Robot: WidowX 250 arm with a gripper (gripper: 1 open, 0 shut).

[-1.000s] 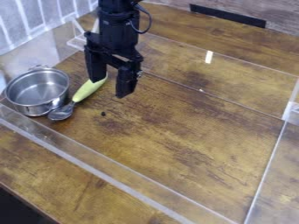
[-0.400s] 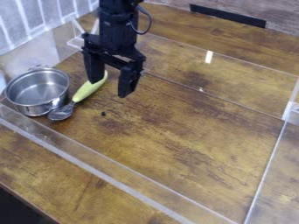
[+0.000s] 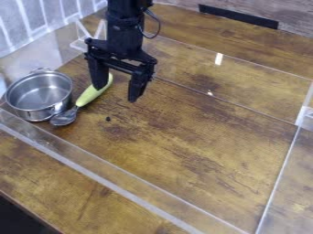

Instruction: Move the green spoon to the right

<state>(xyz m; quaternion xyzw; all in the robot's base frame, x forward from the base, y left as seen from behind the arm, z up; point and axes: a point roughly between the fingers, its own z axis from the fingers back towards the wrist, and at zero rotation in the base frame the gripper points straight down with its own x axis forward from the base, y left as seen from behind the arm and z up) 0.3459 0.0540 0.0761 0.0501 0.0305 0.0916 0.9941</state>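
Observation:
The green spoon (image 3: 86,98) lies on the wooden table, its yellow-green handle pointing up-right and its silver bowl end (image 3: 62,116) resting beside the steel pot. My black gripper (image 3: 113,84) hangs above the handle's upper end, open, one finger at the left of the handle and the other (image 3: 134,85) to its right. Nothing is held between the fingers. The top of the handle is partly hidden behind the gripper.
A round steel pot (image 3: 37,91) stands at the left, touching or nearly touching the spoon's bowl. Clear plastic walls (image 3: 146,206) fence the wooden table along the front, left and right. A dark object (image 3: 251,15) lies at the back edge.
The gripper has stayed in about the same place in the image. The spoon and the pot have not moved.

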